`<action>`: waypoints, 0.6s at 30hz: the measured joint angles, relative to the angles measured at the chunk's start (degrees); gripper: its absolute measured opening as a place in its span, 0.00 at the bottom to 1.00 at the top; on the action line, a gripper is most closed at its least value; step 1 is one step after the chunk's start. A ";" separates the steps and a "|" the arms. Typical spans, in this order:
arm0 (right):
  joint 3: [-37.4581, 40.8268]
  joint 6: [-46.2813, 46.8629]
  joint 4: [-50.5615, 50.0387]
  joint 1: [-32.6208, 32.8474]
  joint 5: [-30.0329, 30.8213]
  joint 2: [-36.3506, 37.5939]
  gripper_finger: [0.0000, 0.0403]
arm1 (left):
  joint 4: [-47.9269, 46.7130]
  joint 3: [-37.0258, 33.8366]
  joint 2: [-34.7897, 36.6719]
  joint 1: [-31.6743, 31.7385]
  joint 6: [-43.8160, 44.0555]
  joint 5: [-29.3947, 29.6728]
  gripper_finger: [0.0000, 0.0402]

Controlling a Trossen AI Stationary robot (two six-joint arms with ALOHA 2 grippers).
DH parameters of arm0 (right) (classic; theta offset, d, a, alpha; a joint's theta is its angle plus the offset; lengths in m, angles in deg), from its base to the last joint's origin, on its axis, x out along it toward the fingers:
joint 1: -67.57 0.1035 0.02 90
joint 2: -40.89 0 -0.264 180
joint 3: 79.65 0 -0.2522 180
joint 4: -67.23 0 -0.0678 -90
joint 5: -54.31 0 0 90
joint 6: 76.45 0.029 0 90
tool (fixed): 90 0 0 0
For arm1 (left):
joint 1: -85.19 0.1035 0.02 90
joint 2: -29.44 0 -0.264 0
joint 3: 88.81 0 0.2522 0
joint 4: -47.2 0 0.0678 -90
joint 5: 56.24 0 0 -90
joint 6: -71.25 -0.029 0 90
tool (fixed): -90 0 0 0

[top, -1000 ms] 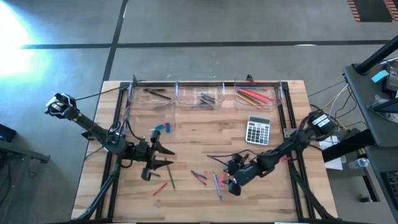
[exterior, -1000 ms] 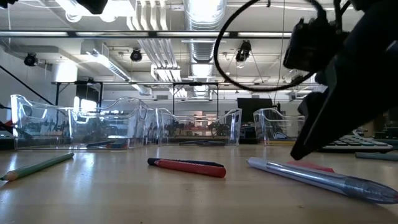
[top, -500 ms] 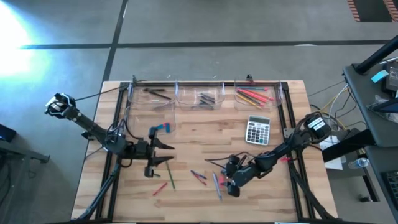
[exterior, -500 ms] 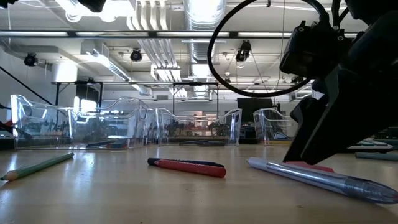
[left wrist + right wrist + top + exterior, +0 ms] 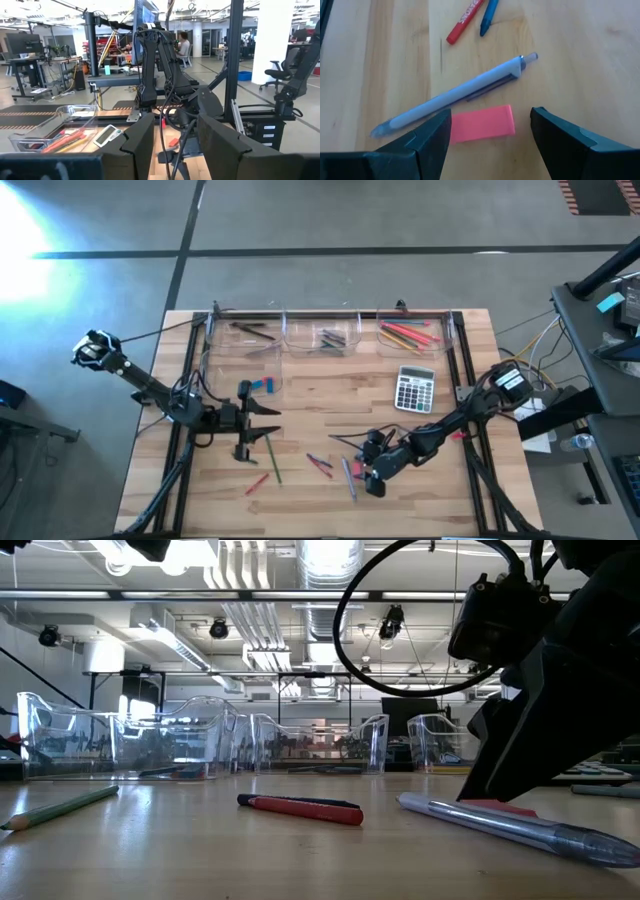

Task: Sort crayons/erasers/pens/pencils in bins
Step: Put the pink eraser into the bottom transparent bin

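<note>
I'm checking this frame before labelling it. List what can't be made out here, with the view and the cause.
- Contents of the bins, low view: only dim shapes show through the clear walls.
- Calculator keys, high view: too small to read.
- Pink eraser, right wrist view: one end hidden behind a finger of the right gripper.
- Items under the right gripper, high view: the arm covers them.
- Left gripper, high view: too small to tell if it holds anything.

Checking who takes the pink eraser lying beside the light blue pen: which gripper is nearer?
Right. The right gripper hangs over the pink eraser, fingers open astride it. The left gripper is across the table.
</note>
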 joint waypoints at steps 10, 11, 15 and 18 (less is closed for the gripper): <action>-0.28 0.79 -0.51 1.64 -0.60 -0.06 0.65 | -0.24 0.00 0.00 0.00 0.17 -0.04 0.34; -0.35 0.78 -0.52 1.70 -0.56 -0.06 0.65 | -0.22 0.00 0.00 0.00 0.17 -0.04 0.34; -0.61 0.69 -0.52 1.74 -0.17 -0.07 0.65 | -0.22 0.00 0.00 0.00 0.20 -0.04 0.34; -0.82 0.45 -0.55 1.85 1.70 -0.08 0.65 | -0.22 -0.01 0.00 0.12 0.20 -0.05 0.34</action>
